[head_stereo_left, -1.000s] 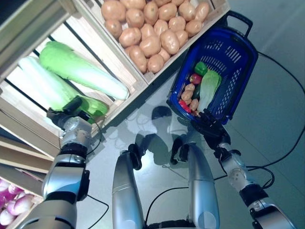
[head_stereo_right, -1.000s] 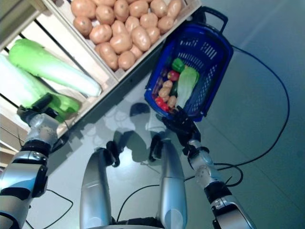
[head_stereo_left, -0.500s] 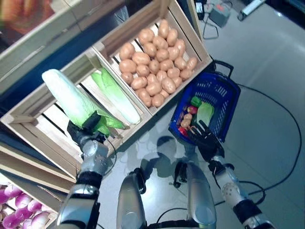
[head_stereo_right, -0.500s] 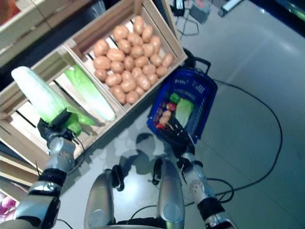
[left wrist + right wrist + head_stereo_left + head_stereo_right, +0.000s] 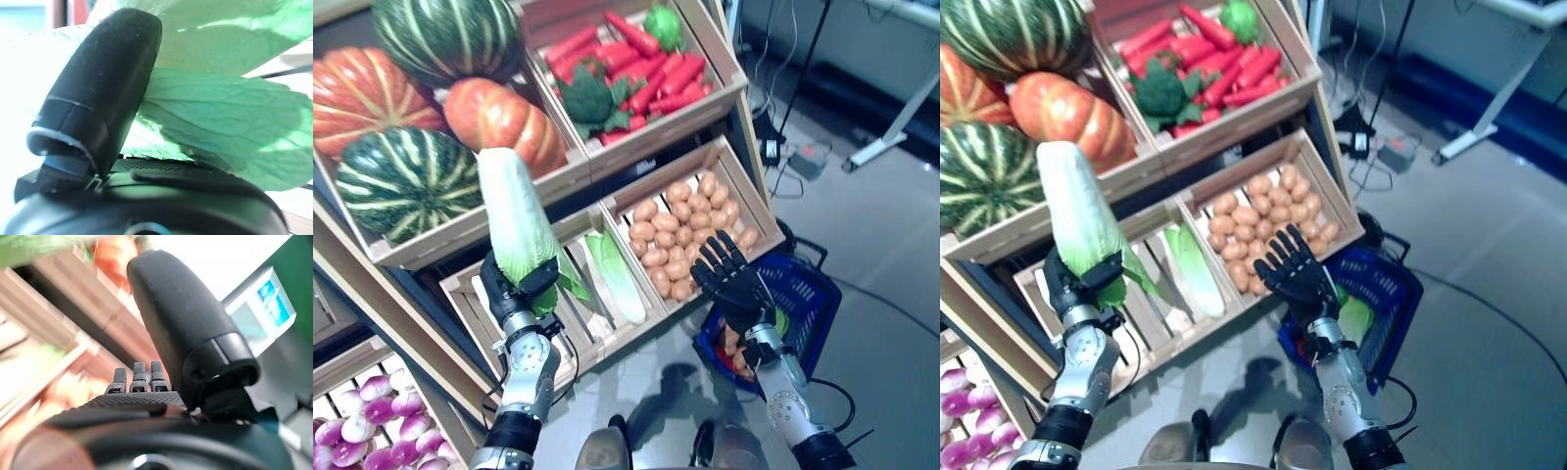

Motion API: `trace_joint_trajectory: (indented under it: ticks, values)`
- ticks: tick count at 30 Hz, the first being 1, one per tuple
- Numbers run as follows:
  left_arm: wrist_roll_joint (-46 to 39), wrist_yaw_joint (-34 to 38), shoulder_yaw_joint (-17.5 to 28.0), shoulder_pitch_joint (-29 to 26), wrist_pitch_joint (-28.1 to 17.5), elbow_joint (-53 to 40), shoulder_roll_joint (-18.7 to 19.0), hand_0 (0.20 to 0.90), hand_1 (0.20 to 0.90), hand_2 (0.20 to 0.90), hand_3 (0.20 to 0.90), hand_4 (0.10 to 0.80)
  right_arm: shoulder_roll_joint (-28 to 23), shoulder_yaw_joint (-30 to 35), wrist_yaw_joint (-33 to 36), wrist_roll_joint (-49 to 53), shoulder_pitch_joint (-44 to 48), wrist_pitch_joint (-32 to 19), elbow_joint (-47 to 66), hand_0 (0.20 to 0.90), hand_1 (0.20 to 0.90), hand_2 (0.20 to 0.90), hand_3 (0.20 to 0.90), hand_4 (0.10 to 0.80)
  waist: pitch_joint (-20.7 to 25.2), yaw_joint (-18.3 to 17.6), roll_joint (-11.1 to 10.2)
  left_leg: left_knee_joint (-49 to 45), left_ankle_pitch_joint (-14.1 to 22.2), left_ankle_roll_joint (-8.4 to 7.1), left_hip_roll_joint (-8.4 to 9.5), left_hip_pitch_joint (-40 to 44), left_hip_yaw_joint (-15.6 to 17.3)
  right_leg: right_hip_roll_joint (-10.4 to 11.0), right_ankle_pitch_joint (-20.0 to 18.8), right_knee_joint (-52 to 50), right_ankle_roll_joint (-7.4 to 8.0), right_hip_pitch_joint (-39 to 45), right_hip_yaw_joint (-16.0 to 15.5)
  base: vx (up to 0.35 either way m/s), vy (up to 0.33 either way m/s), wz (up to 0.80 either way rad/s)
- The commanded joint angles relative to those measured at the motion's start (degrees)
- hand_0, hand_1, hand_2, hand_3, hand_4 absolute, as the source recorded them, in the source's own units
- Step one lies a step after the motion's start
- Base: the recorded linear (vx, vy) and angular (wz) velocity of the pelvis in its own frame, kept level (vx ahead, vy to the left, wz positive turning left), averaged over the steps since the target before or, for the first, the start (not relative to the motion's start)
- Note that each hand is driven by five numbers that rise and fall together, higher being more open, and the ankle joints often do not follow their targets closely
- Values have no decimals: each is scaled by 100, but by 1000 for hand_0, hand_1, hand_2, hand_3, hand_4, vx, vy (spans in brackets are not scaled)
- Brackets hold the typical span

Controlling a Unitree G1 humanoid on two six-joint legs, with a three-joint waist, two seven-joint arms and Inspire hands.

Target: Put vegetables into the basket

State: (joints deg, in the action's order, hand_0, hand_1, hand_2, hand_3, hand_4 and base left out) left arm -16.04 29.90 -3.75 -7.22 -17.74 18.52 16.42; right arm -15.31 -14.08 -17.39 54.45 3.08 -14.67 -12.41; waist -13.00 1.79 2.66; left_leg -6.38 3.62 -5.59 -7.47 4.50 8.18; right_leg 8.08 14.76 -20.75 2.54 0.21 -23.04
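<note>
My left hand (image 5: 521, 292) is shut on a long pale green cabbage (image 5: 512, 215) and holds it upright in front of the wooden stand; the leaves press against its thumb (image 5: 102, 93) in the left wrist view. My right hand (image 5: 732, 280) is open with fingers spread, raised above the near rim of the blue basket (image 5: 815, 296) on the floor. The basket holds a leafy green (image 5: 1355, 318) and some small reddish vegetables (image 5: 736, 352), mostly hidden behind the hand.
A wooden stand (image 5: 636, 157) with crates of vegetables fills the left and middle, its lowest crates close to the basket. Grey floor with cables (image 5: 783, 147) lies to the right, with a white table leg (image 5: 891, 127) at the far right.
The camera has tilted up, showing more of the stand. My left hand has lifted the cabbage higher and upright. My right hand has risen from the basket's rim with fingers spread.
</note>
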Motion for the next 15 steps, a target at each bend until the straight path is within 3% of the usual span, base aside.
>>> trace_joint_trajectory:
  ticks: [1,7,15]
  values:
    - [838,-553,-196,-270,-352,-742,736,300,300,300,300,400,166,98,-855,160,533,-39,440,900,900,900,900,800,503,100,-296,410,301,420,636,347,184,-85,-466,1426,7,936,-35,61,-57,16]
    - [1533,-1004,-513,-361,-371,-746,892,300,300,300,300,400,70,116,-990,310,721,335,578,900,900,900,900,800,740,151,-336,1138,53,373,628,686,200,-247,-815,2174,74,1270,-110,32,-52,10]
    - [2275,-987,-910,-634,-731,-616,994,300,300,300,300,400,214,76,-1028,630,900,498,468,900,900,900,900,800,874,125,-359,1138,112,394,627,676,278,-311,-1050,2575,94,1385,-151,-4,-21,2]
